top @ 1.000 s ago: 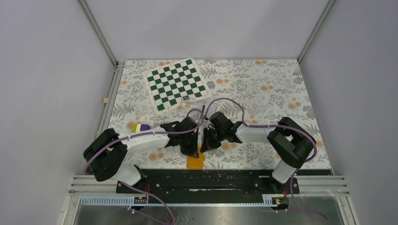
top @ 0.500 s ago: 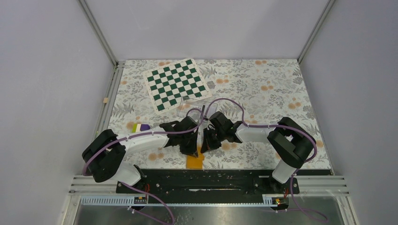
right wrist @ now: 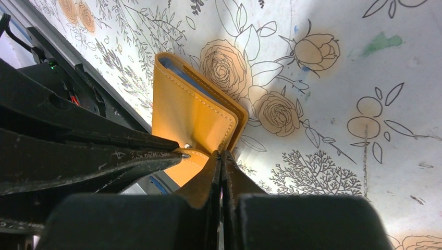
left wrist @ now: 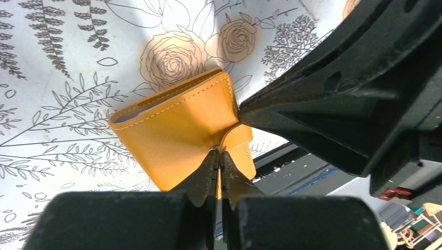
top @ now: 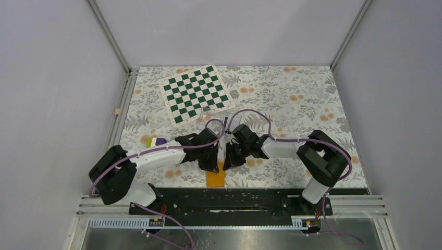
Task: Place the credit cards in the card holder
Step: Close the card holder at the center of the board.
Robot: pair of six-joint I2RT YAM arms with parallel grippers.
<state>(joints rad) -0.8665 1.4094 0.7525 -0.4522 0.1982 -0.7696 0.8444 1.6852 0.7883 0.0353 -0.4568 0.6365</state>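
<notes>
Progress looks early: the card holder lies at the lower middle of the top view, at the near edge of the table. It is folded over with only a sliver of its blue inside showing, and no card can be seen in it. Both pairs meet at it: the left fingers are pressed fully together with their tips at the holder's snap strap, and the right fingers are likewise closed tight, tips against the folded edge beside that strap. Whether either pair has the strap nipped I cannot tell. Opening the holder and loading the cards look left to do. The small purple and yellow-green pieces at centre left of the top view may be the cards, but they are too small to be sure. From above, both arms hide only the upper part of the holder, and the wrist views cut off its lower end.
</notes>
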